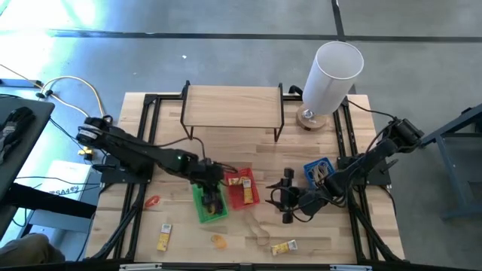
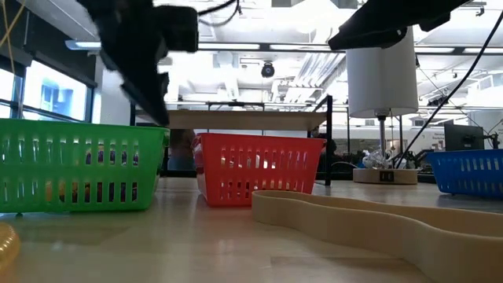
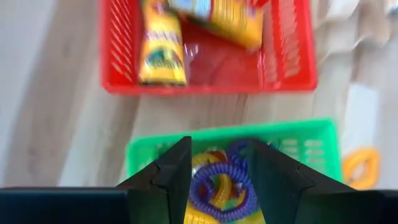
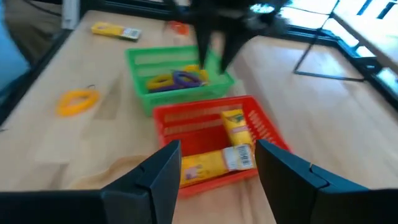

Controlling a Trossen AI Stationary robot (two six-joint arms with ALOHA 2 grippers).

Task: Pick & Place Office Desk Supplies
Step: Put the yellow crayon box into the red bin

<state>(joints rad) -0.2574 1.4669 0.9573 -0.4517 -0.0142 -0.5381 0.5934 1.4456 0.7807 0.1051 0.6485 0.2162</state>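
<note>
1. Over the green basket [image 1: 208, 205], the left gripper [image 3: 214, 180] hung with its fingers parted and nothing gripped — a purple coiled ring [image 3: 221, 185] lay between them, down in the basket among yellow rings [image 4: 160, 81].
2. Just beside it stood the red basket [image 3: 287, 68], holding two yellow packets [image 3: 160, 48].
3. Farther right, the right gripper [image 4: 217, 165] waited over the table [image 1: 346, 233] with its fingers apart, empty.
4. Loose on the wood lay an orange ring [image 1: 218, 242], a red ring [image 1: 153, 202], more packets [image 1: 284, 247] and a tan rubber band [image 2: 369, 220] — the blue basket [image 1: 318, 172] sat behind the right gripper.
</note>
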